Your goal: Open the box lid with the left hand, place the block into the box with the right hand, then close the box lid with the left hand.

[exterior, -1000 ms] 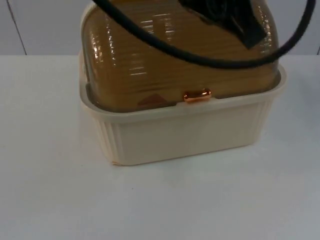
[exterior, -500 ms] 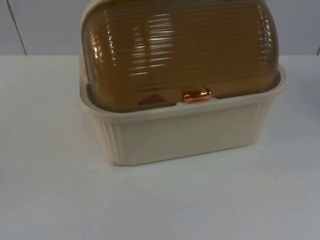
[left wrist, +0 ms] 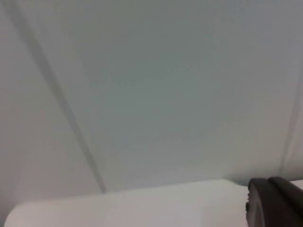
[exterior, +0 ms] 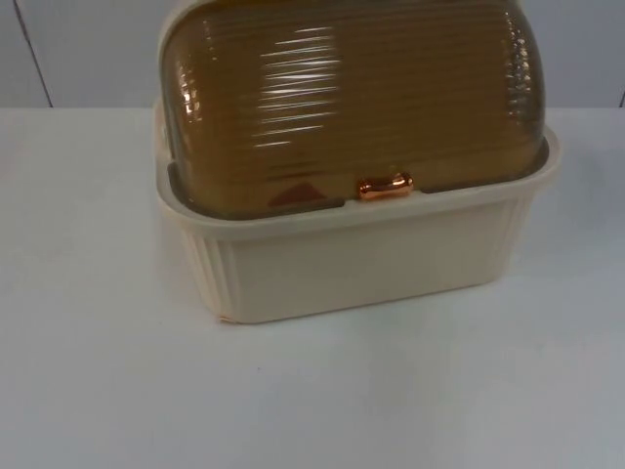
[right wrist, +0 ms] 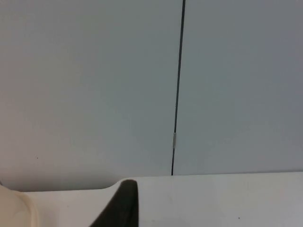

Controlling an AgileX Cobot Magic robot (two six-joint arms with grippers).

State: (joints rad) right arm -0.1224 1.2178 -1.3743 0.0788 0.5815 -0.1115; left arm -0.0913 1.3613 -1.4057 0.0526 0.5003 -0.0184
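Note:
A cream ribbed box [exterior: 371, 264] stands on the white table in the top view. Its amber see-through domed lid [exterior: 352, 98] is down, with a copper handle [exterior: 385, 186] at the front rim. Through the lid a reddish shape [exterior: 293, 193] shows inside, near the front wall; it may be the block. My left gripper [left wrist: 275, 202] is held up off the table, facing the grey partition wall. My right gripper [right wrist: 121, 204] also faces the wall, and a cream corner of the box [right wrist: 14, 208] shows beside it.
The grey partition wall [exterior: 78, 49] with a dark seam stands behind the box. White table top [exterior: 312, 391] spreads in front of the box and to both sides of it.
A second ago a black arm and its cable lay across the top of the lid. It has pulled back out of the top view. The box and lid have not moved.

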